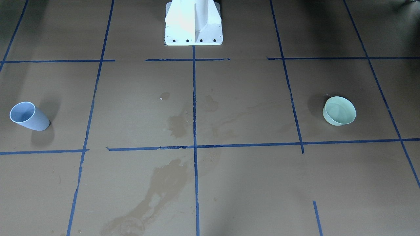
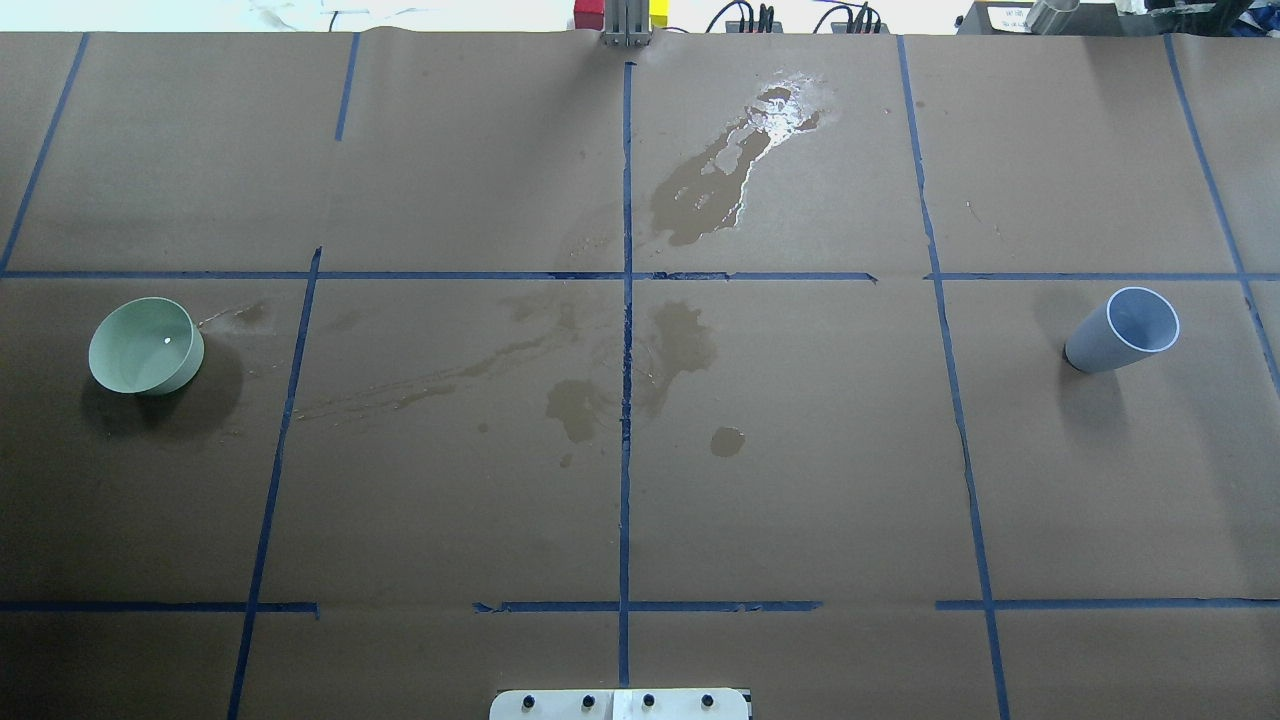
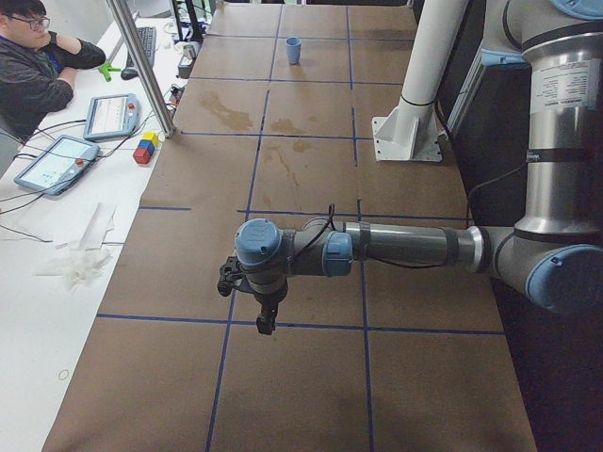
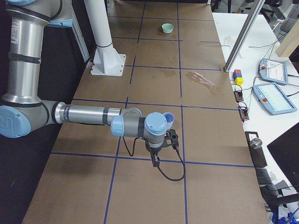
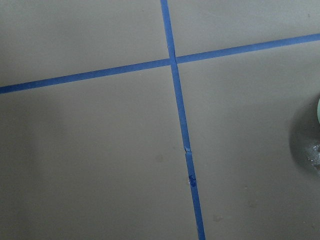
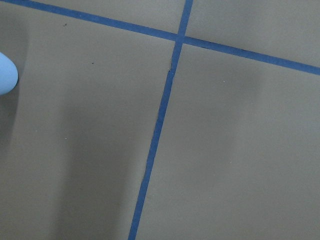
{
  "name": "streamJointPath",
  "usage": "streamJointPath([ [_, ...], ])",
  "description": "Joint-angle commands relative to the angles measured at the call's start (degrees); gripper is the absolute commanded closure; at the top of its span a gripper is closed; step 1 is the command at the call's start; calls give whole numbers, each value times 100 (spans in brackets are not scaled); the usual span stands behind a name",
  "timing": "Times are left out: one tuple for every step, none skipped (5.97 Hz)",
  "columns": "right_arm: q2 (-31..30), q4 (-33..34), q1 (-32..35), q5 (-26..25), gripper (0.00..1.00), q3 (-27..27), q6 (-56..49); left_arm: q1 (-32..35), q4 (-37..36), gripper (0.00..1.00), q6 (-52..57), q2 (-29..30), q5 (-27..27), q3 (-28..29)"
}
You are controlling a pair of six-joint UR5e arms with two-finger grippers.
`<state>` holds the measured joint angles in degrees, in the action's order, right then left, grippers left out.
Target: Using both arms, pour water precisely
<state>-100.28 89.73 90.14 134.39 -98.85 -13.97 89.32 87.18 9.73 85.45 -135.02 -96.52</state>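
Green bowl (image 2: 145, 345) at left end of taped surface (image 2: 420, 500), blue cup (image 2: 1122, 330) at right; water puddles (image 2: 745, 160) between. Hovering left fingers (image 3: 267, 323) and right fingers (image 4: 155, 161): opening impossible to tell.

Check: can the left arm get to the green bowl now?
Likely yes. The green bowl stands alone on the brown paper, on the side of the left arm, with nothing beside it; its rim edges into the left wrist view.

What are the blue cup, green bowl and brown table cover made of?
Blue cup: likely plastic, smooth, matte, thin even rim. Green bowl: likely plastic too, with a small glint inside. Table cover: brown paper, it seems; spills show as shiny puddles on the surface.
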Motion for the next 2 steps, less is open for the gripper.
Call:
streamJointPath([
  [-1,1,-23,9,0,6,0,-3,1,0,3,-2,2,27],
  [-1,1,-41,9,0,32,0,-11,1,0,3,-10,10,45],
])
